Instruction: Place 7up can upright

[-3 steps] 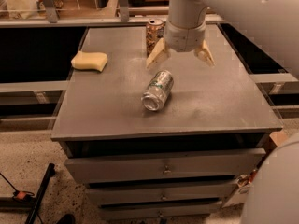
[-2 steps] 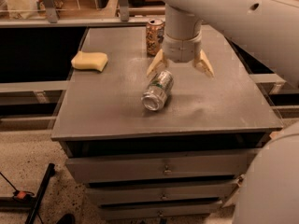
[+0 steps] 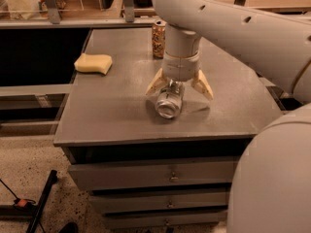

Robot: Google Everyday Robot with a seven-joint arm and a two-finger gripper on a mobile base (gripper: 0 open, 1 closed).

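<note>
One silver-white aluminium 7up can (image 3: pixel 168 105) is seen lying sideways on the grey worktop (image 3: pixel 112 115); the gripper (image 3: pixel 179 88) is held just above, jaws spread.

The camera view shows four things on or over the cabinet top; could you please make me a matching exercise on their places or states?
1. 7up can
2. brown-orange can
3. yellow sponge
4. gripper

A. upright at the far edge
B. open, low over the 7up can
C. lying on its side
D. flat on the left

Pairs: 1-C, 2-A, 3-D, 4-B.
</note>
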